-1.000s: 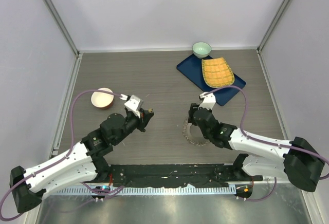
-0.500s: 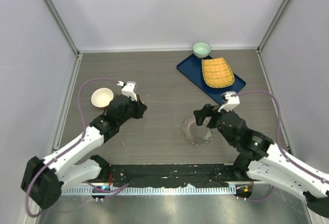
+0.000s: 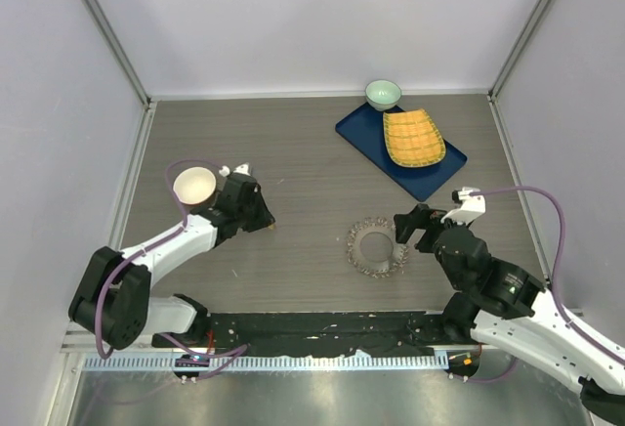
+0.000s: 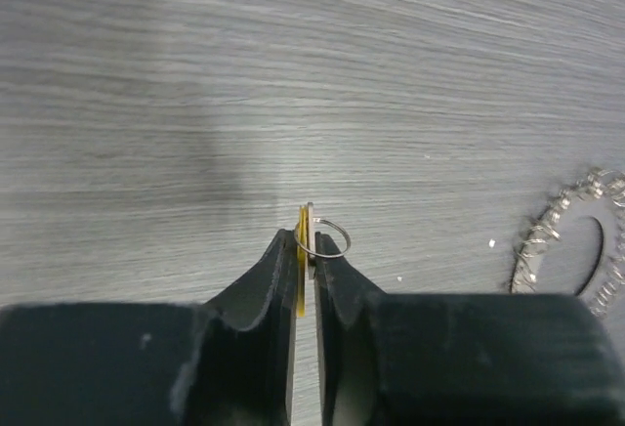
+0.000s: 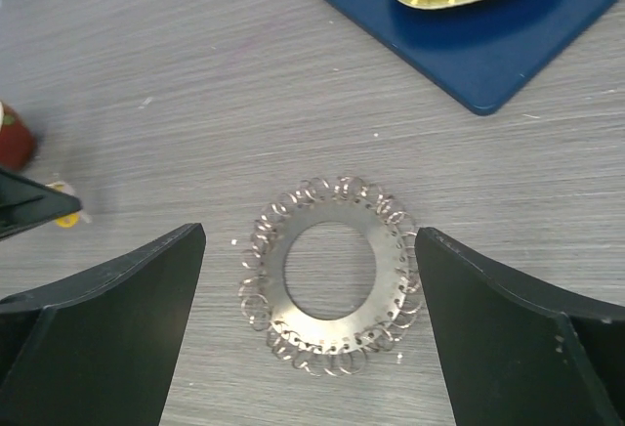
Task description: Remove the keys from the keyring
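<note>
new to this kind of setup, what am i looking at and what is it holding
These are two robot arms, each ending in a two-finger gripper. One picture looks down from above; the other two come from cameras on the wrists. On the table: a big metal ring fringed with small wire loops, a cream bowl, a green bowl, and a blue tray bearing a yellow woven dish. The left gripper is pinched shut on a small wire loop with a yellow piece. The right gripper is open, near that ring.
</note>
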You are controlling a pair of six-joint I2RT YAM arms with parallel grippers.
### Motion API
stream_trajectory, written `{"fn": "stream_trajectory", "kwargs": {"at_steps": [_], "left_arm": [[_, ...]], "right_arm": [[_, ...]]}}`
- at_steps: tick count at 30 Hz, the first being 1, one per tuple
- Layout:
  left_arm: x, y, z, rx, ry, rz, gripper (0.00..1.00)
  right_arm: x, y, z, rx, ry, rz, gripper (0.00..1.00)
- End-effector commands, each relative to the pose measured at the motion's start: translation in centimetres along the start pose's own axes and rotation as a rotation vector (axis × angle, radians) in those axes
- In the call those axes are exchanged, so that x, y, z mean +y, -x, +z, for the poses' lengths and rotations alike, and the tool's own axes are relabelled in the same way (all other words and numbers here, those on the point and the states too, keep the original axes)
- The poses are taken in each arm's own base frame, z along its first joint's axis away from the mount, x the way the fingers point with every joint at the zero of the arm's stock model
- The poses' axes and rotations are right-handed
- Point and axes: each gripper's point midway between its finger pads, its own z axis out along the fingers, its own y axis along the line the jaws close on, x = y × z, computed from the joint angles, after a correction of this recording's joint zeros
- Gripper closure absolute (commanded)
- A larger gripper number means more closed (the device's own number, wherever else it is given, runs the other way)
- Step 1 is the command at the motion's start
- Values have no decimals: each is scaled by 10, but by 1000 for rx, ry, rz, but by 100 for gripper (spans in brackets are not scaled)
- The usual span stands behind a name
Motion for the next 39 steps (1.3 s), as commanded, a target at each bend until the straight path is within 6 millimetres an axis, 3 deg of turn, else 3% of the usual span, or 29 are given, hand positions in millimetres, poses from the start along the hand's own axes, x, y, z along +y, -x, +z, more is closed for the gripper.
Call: {"fn": "stream_trajectory", "kwargs": {"at_steps": [1, 7, 12, 16, 17, 21, 23, 26, 31, 35, 39], "left_arm": [[24, 2, 2, -43, 129, -82, 81], [36, -6, 9, -18, 185, -96, 79], [36, 7, -3, -61, 209, -99, 75], [32, 28, -28, -134, 221, -84, 43], [31, 30, -33, -134, 217, -62, 40], [-8, 63, -74, -238, 39, 75, 22], [-35, 70, -92, -267, -102, 182, 1], [-80, 68, -131, -301, -377, 313, 0], [-118, 70, -194, -413, -633, 382, 0], [-127, 76, -225, -491, -703, 386, 0], [-132, 79, -253, -579, -766, 397, 0]], "right_arm": [[-7, 11, 3, -28, -75, -16, 4], [-12, 9, 5, -43, -101, -11, 4], [-11, 16, -3, -59, -72, 35, 4], [-2, 18, -8, -37, -27, 70, 4], [4, 16, -10, -13, 3, 68, 4], [15, 17, -13, 46, 9, 91, 2], [17, 22, -16, 74, -13, 86, 0], [25, 36, -21, 87, -11, 64, 0], [48, 64, -38, 74, 112, 30, 0], [62, 98, -56, 6, 198, 85, 0], [75, 110, -69, -28, 297, 113, 0]]}}
